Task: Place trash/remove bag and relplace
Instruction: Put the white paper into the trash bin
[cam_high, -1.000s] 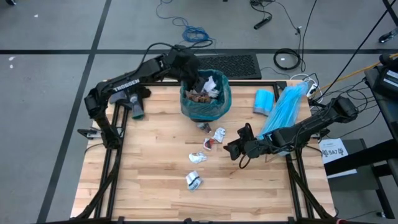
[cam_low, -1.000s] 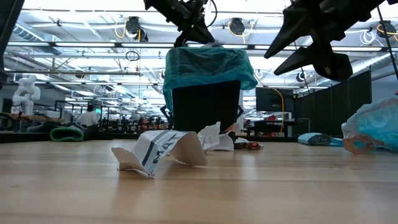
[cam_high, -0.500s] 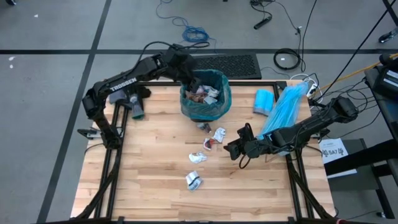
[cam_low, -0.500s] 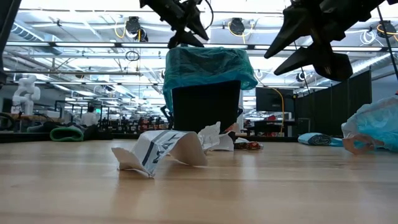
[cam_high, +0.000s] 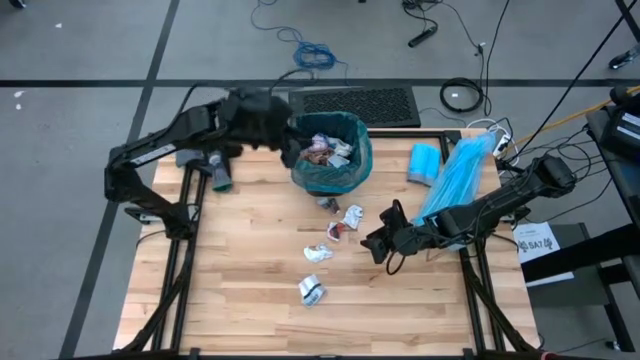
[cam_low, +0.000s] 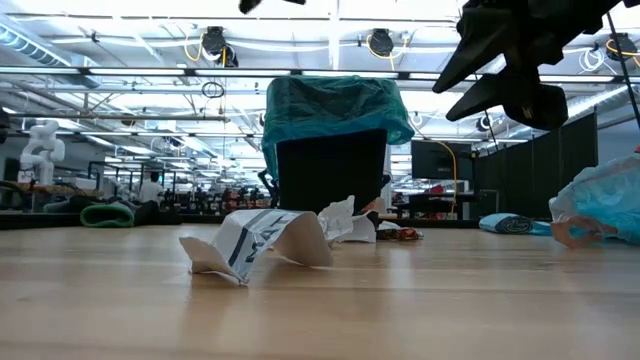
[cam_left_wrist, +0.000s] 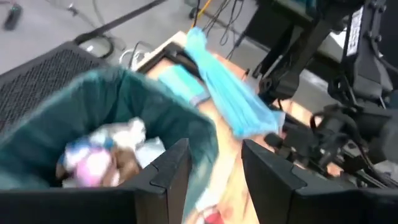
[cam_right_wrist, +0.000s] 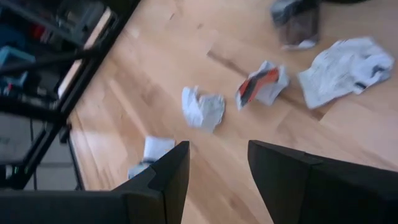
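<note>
Hovering left of centre-right in the high view, the right gripper (cam_high: 377, 240) stands with its fingers parted and empty, above bare wood. The trash (cam_high: 336, 228) still on the table (cam_high: 230, 290) lies to its left in the frame: scraps just beside the fingertips, and one wrapper (cam_high: 311, 290) lower, near frame centre. The left gripper (cam_high: 287, 152), also parted and holding nothing, sits in the upper centre at the left rim of the bag (cam_high: 352, 162), which lines the filled bin. Judged nearer to the loose scraps: the right arm. A paler blue plastic bag (cam_high: 455, 175) lies at upper right.
</note>
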